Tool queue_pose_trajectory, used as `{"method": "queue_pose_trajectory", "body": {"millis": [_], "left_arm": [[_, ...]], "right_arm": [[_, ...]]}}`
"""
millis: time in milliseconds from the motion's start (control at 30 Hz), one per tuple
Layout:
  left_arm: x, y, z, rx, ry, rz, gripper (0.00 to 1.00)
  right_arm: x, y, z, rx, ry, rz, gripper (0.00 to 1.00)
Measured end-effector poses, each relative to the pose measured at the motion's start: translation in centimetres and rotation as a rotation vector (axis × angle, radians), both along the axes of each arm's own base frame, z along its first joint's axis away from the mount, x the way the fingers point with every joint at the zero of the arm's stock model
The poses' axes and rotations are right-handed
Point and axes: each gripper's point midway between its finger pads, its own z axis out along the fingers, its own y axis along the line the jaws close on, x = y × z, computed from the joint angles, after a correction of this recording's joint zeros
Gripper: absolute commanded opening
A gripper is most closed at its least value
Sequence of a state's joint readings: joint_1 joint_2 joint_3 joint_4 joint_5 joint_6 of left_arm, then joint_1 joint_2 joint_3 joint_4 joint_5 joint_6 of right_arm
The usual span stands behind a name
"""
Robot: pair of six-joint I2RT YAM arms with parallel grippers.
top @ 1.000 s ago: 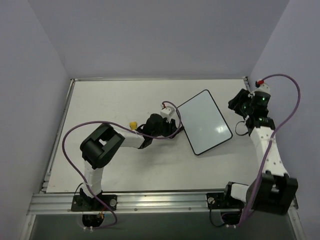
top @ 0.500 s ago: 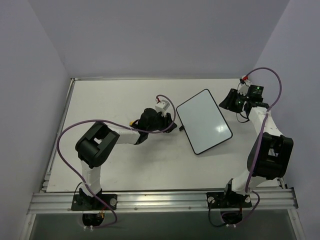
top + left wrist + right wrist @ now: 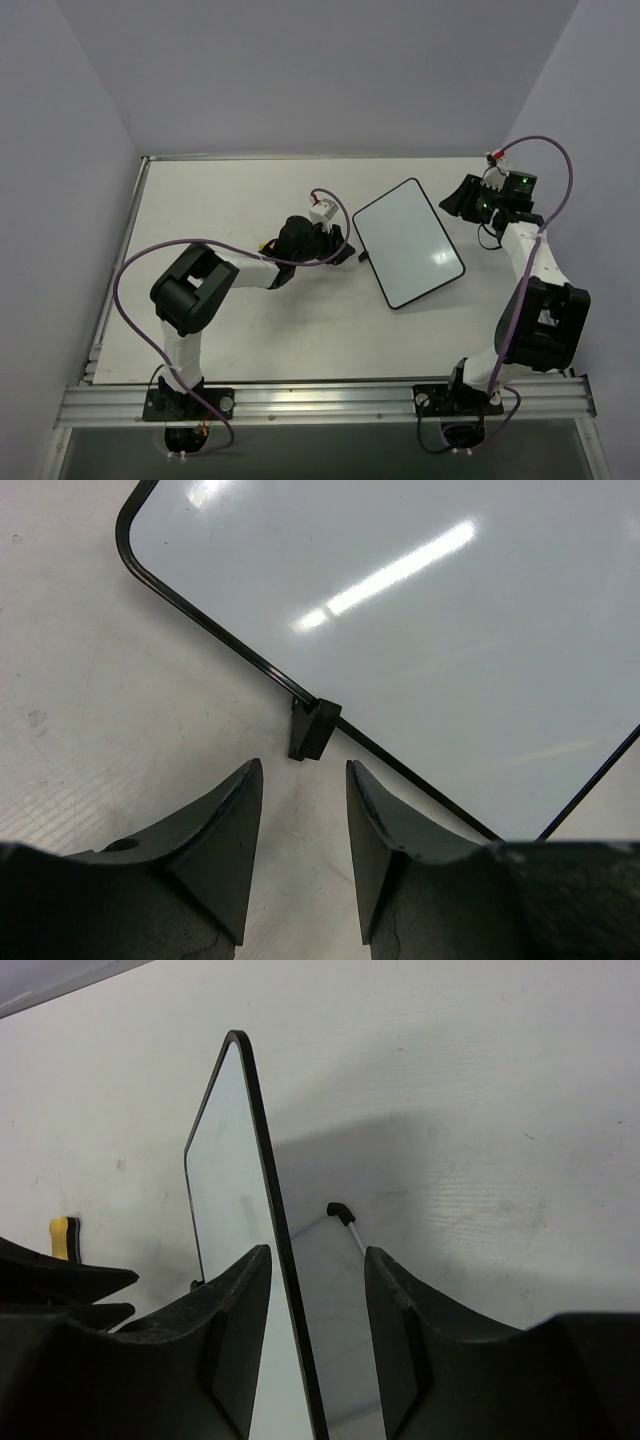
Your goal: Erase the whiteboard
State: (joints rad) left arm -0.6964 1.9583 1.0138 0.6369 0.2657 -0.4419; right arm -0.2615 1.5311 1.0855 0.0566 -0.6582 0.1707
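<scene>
From my seat the nearest things are the two arm bases, bolted to the metal rail (image 3: 320, 402) at the near edge of the table (image 3: 220, 190). The left arm reaches out from there toward the middle, with its purple cable (image 3: 135, 270) looping beside it.

The left gripper (image 3: 300, 770) sits low over the table, just short of the whiteboard (image 3: 408, 243). Its jaws stand a little apart with only bare table between them, so this claw is open and holds nothing. Right ahead of its fingertips (image 3: 245, 780) is a small black foot (image 3: 313, 730) clipped on the board's thin black frame.

The whiteboard lies right of the table's centre, turned at an angle so one corner points toward me. Its white face (image 3: 420, 630) looks blank and shows only glare streaks.

Farther out, at the board's far right corner, is the right gripper (image 3: 317, 1251). Its jaws are parted and still short of the board's edge. The frame runs ahead of them, and there is a clear gap to it. A yellow eraser block (image 3: 62, 1238) shows beyond the board in that wrist view.
</scene>
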Motion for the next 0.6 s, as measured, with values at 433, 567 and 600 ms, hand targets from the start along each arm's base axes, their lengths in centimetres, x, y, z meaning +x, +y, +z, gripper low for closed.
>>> {"method": "queue_pose_trajectory", "body": {"millis": [433, 567, 600], "left_arm": [[0.3, 0.2, -0.1, -0.01, 0.012, 0.006, 0.47], [0.3, 0.2, 0.0, -0.016, 0.013, 0.005, 0.47], [0.3, 0.2, 0.0, -0.016, 0.014, 0.005, 0.47]], "right_arm": [[-1.5, 1.9, -1.2, 0.021, 0.019, 0.065, 0.38], [-2.0, 3.6, -2.0, 0.019, 0.035, 0.111, 0.37], [-2.0, 4.0, -2.1, 0.015, 0.036, 0.121, 0.36]]}}
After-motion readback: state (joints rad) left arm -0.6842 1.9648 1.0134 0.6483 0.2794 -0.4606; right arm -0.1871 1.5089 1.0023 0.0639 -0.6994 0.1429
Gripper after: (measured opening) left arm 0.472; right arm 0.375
